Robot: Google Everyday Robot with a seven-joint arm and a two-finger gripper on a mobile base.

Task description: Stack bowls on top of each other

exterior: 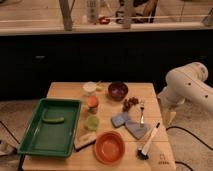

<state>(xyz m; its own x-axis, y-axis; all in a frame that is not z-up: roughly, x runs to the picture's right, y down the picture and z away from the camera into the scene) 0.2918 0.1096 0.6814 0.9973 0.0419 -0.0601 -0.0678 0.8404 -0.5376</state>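
Shallow orange round bowl (109, 147) lies lower centre, dark maroon bowl (118, 90) and small white bowl (90, 88) upper centre. They are likely light, rigid and slick, so pinch a rim. The gripper (170, 116) hangs at the right, beside the wooden table (65, 91); it is open.

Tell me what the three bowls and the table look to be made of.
Orange bowl: likely plastic, smooth with a soft sheen.
Maroon bowl: plastic or glazed ceramic, glossy inside.
White bowl: plastic or ceramic, cannot tell.
Table: looks like pale wood, by its warm tone.
The gripper hangs beside the table's right edge.
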